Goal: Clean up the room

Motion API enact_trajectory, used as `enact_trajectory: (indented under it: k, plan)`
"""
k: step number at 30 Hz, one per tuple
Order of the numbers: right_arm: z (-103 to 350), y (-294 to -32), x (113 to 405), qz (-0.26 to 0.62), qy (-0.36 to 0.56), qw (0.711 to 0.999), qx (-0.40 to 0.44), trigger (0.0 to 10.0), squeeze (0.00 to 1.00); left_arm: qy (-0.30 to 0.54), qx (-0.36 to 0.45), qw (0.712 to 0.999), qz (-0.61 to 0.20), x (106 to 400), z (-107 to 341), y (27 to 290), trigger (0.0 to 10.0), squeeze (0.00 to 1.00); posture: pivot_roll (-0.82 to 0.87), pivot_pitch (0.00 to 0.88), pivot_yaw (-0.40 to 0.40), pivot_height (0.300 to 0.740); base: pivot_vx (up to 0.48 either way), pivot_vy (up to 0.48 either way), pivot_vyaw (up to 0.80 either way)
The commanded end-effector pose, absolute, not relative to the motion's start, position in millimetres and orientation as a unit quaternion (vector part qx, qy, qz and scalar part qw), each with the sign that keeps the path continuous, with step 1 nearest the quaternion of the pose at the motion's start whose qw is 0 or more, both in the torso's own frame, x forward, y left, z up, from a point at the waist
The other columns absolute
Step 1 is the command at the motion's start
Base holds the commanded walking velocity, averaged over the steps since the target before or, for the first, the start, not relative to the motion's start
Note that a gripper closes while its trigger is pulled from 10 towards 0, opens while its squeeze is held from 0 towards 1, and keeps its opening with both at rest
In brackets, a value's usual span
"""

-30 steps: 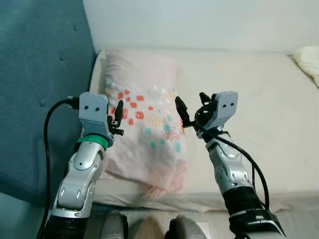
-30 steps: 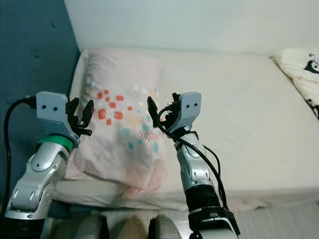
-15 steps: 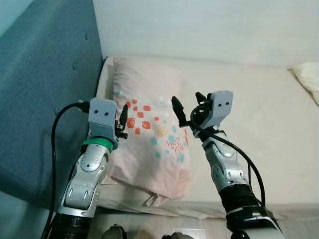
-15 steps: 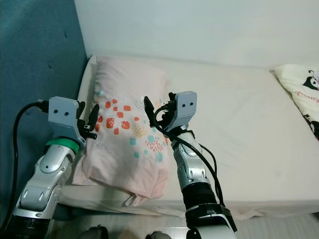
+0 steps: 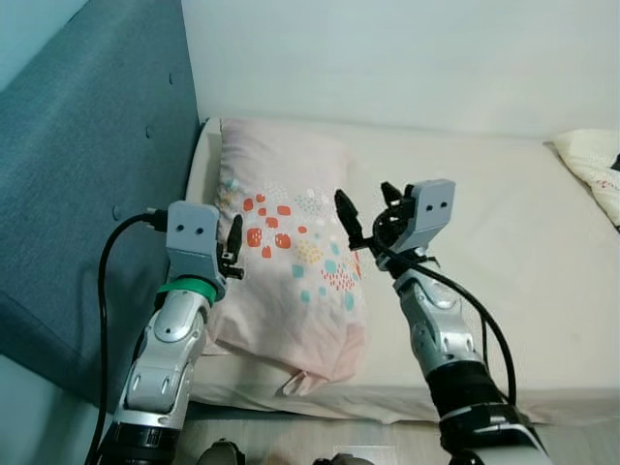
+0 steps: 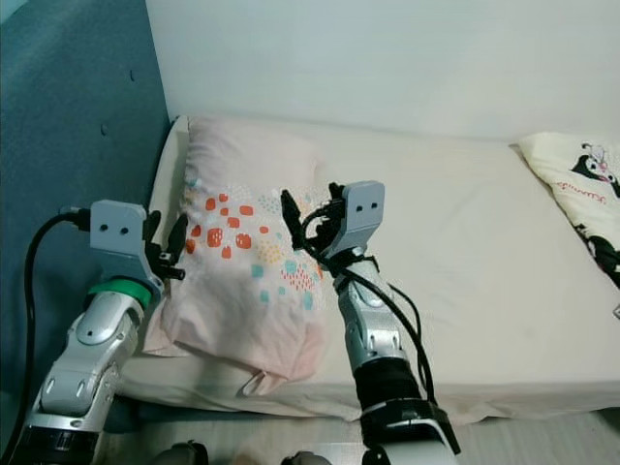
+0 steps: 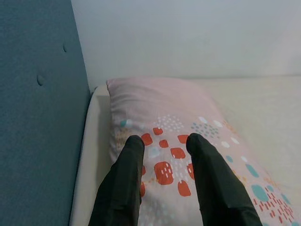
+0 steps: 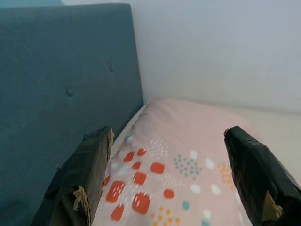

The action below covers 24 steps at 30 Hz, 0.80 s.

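Note:
A pink pillow (image 5: 291,262) with red and teal dots lies lengthwise at the head end of the cream bed (image 5: 504,242), against the blue headboard (image 5: 87,174). My left gripper (image 5: 232,247) hovers over the pillow's left edge, open, with nothing between its fingers (image 7: 131,155). My right gripper (image 5: 366,208) is held above the pillow's right edge. It is wide open and empty, its fingers (image 8: 89,165) spread across the pillow's width in the right wrist view. Neither gripper touches the pillow.
A second cream pillow (image 6: 576,184) with black penguin prints lies at the far right of the bed. A white wall (image 5: 387,58) runs behind the bed. The mattress between the two pillows is bare. The bed's front edge is just ahead of me.
The camera has risen and pulled back, so more headboard and bed show. My left gripper has shifted slightly sideways. The right gripper has barely moved. Both have stayed open.

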State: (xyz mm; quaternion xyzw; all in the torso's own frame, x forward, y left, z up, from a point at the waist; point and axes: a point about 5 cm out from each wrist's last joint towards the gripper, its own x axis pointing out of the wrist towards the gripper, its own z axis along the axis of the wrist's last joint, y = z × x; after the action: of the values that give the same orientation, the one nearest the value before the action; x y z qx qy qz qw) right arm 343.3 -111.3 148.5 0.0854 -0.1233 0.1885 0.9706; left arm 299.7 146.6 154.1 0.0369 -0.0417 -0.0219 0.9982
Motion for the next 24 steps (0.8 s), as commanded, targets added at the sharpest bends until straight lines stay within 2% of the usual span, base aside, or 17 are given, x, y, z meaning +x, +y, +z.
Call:
enact_trajectory:
  k: [1, 24]
  plan:
    - [146.2, -116.5, 341.5, 0.179, -0.125, 0.972, 0.084, 10.0, 0.00, -0.027, 0.040, 0.998, -0.031, 297.0, 145.6, 143.3, 10.0, 0.00, 0.08, 0.000, -0.024, 0.740, 0.000, 0.000, 0.00]
    - [139.1, -113.7, 338.0, 0.175, -0.118, 0.973, 0.089, 10.0, 0.00, -0.028, 0.059, 0.998, -0.019, 301.1, 149.2, 152.1, 10.0, 0.00, 0.08, 0.000, -0.006, 0.740, 0.000, 0.000, 0.00]
